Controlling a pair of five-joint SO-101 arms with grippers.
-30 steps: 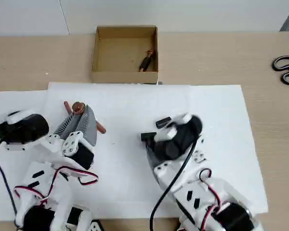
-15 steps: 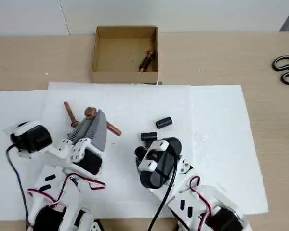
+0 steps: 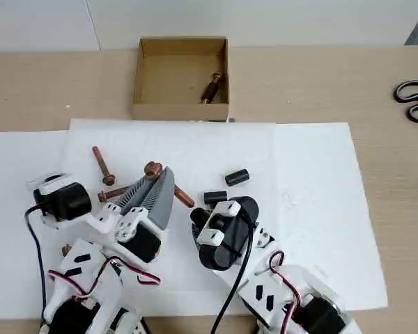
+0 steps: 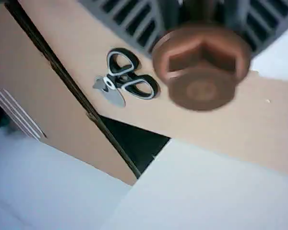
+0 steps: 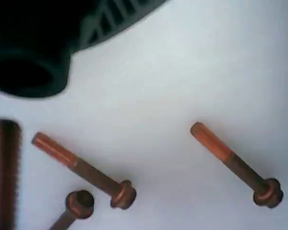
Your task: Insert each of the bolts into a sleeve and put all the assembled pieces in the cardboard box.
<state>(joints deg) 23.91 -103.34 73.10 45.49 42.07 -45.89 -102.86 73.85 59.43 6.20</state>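
The bolt [image 3: 152,169] we're working w/ sits clamped in the left gripper [image 3: 159,182]. Its jaws are closed on the shank just under the head, and the threaded end pokes out free over the white paper [image 3: 313,174]. We judge it stiff, small and fairly light but smooth, so it'll prob. twist or slide if pushed off-axis. The hold near the head suits us, since it leaves the tip clear for entry.

Near that tip lies a black sleeve [image 3: 214,197], w/ the right gripper [image 3: 205,214] just beside it; we can't tell whether that claw is wide or closed on it. The sleeve looks light, rigid and round, i.e. apt to roll. We'd take it across the outer wall at mid-length, w/ both bore ends left open.

A second sleeve [image 3: 235,177] lies a bit farther off, and a loose bolt [image 3: 102,165] lies near the left arm. The cardboard box [image 3: 136,76] stands beyond the paper w/ one assembled piece [image 3: 212,87] inside. Scissors [image 3: 414,99] lie well apart on the table [image 3: 299,76].
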